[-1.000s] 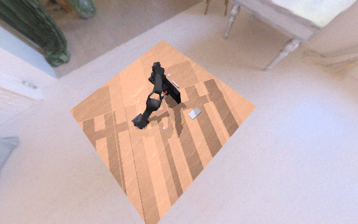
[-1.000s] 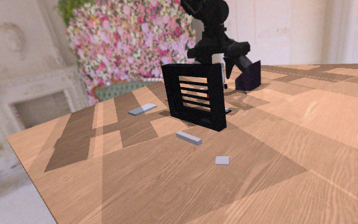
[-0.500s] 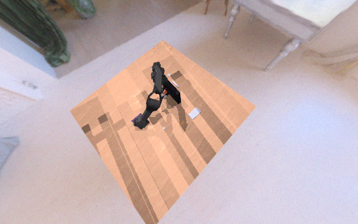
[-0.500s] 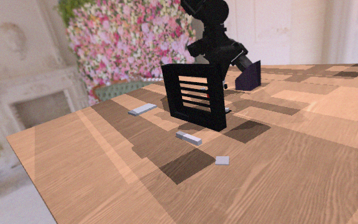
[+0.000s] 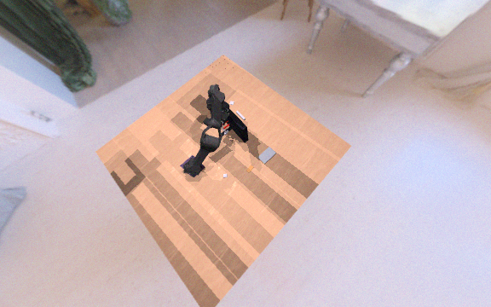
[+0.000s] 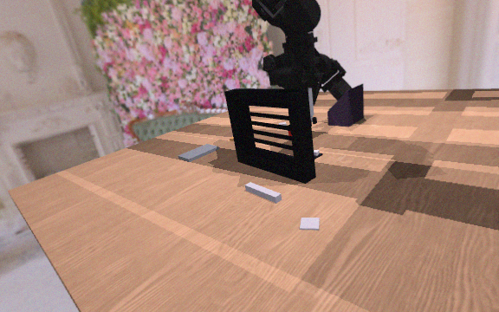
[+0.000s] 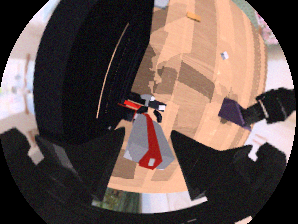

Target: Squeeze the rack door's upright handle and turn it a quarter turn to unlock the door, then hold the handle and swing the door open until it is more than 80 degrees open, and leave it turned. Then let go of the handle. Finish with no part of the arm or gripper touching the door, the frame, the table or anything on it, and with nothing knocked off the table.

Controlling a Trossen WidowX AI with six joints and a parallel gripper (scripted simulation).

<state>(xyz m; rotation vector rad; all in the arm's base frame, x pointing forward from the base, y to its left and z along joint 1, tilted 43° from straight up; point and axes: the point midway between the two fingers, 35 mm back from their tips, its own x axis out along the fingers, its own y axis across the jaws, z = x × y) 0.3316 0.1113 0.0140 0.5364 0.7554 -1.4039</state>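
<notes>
Upright grey handle with red stripe (image 6: 311,103) (image 7: 151,142), located beside the black slatted rack (image 5: 236,127) (image 6: 302,134) (image 7: 75,70); the parallel-jaw gripper (image 5: 224,112) (image 6: 308,87) (image 7: 148,132) is open, fingers apart around the handle's near end in the wrist view; a pale bar (image 5: 240,115) (image 6: 262,193) lies near the rack

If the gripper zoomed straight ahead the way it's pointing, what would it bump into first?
Probably the grey-and-red handle. It shows in the gap between the open gripper's fingers, so they might slide around it instead; how deep it sits is unclear.
</notes>
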